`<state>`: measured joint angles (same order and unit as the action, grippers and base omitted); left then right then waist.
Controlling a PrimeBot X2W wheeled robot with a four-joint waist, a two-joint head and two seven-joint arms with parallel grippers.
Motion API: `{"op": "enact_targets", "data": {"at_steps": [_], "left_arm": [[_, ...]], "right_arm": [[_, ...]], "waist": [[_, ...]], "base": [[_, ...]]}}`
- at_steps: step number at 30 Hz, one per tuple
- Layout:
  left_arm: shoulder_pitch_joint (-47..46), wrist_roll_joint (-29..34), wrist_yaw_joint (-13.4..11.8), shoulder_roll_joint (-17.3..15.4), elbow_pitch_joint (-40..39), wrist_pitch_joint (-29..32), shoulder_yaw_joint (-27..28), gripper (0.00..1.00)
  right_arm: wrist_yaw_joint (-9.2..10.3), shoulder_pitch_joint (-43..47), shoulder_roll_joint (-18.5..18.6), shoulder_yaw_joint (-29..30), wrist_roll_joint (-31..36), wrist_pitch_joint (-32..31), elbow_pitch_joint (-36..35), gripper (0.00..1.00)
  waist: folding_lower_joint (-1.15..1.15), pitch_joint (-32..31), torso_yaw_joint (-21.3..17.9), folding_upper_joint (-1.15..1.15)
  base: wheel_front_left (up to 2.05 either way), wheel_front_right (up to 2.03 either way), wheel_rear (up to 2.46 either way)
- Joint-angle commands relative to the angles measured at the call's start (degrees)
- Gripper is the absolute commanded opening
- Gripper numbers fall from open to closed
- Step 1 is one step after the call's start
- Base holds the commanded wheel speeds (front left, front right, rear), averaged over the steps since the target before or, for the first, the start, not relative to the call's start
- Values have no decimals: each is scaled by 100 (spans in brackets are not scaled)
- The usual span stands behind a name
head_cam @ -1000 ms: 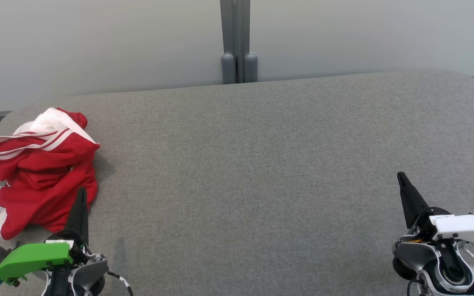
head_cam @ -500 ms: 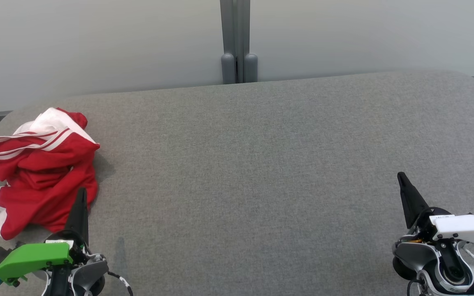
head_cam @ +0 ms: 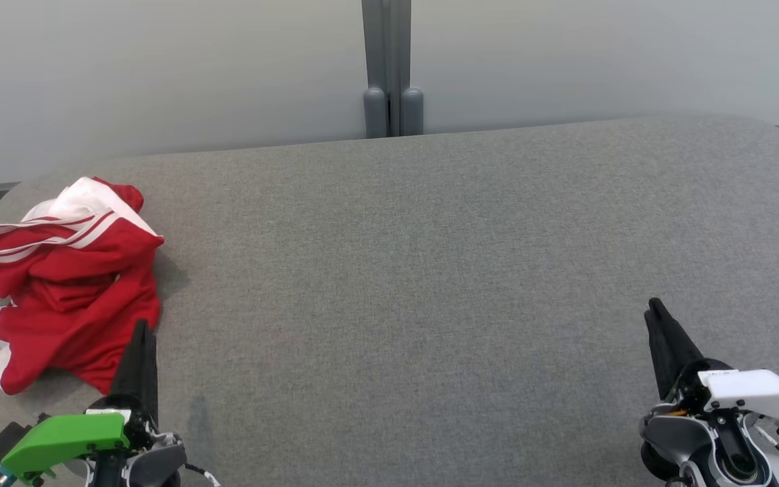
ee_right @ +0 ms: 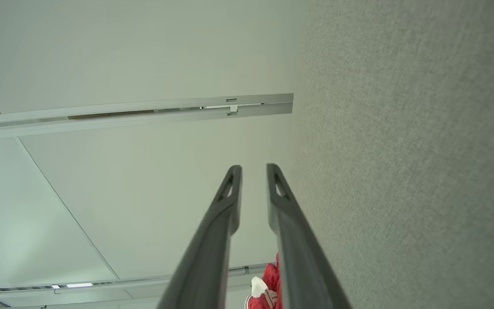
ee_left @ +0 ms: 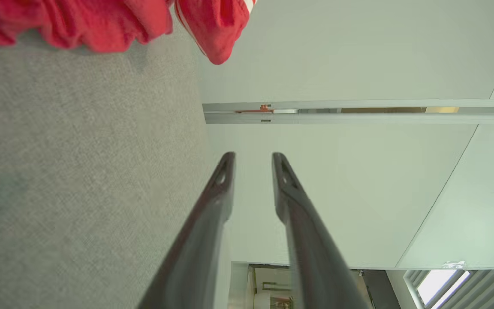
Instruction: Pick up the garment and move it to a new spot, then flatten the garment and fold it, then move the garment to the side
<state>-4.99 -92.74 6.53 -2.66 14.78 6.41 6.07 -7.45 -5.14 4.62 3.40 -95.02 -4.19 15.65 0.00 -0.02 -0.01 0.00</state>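
Left gripper (head_cam: 140, 326): two long dark fingers, a narrow gap between the tips, nothing between them.
Right gripper (head_cam: 653, 308): two long dark fingers, a narrower gap than the left, nothing between them.
Garment: crumpled red fabric garment with white stripes and white trim (head_cam: 72, 291), in a heap ahead of the left jaws and off to their left side. In the left wrist view it lies clear of the fingertips, not touching.
Garment relative to right jaws: well apart, far across from them on their left side.
Surface: grey woven fabric-covered top (head_cam: 396, 270), bare ahead of the right jaws and between the two grippers.
Left wrist housing: green plastic cover (head_cam: 65, 436), behind the left jaws.
Right wrist housing: white plastic cover (head_cam: 758, 392), behind the right jaws.
Writing: small dark print on the white cover, too small to read.
Background: grey vertical post (head_cam: 391, 67) beyond the far edge of the surface.
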Motion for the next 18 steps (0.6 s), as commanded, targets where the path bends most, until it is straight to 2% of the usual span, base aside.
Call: {"op": "enact_targets", "data": {"at_steps": [1,6,10,18], "left_arm": [[-52,7,5,-24,-104,-36,-44,100],[-33,89,12,-29,-214,-180,-215,100],[-41,381,17,-98,-273,-316,-367,100],[-52,1715,27,-45,-385,-523,-347,100]], "right_arm": [[0,-59,19,-35,25,22,-77,100],[-1,-55,17,-186,192,178,-121,100],[-1,-69,22,-220,560,285,-115,100],[-2,-70,-9,-278,1919,469,-283,100]], "waist": [[0,2,0,0],[0,9,-1,0],[0,19,-3,0],[0,46,0,0]], "base": [[0,0,0],[0,0,0],[0,0,0],[0,0,0]]}}
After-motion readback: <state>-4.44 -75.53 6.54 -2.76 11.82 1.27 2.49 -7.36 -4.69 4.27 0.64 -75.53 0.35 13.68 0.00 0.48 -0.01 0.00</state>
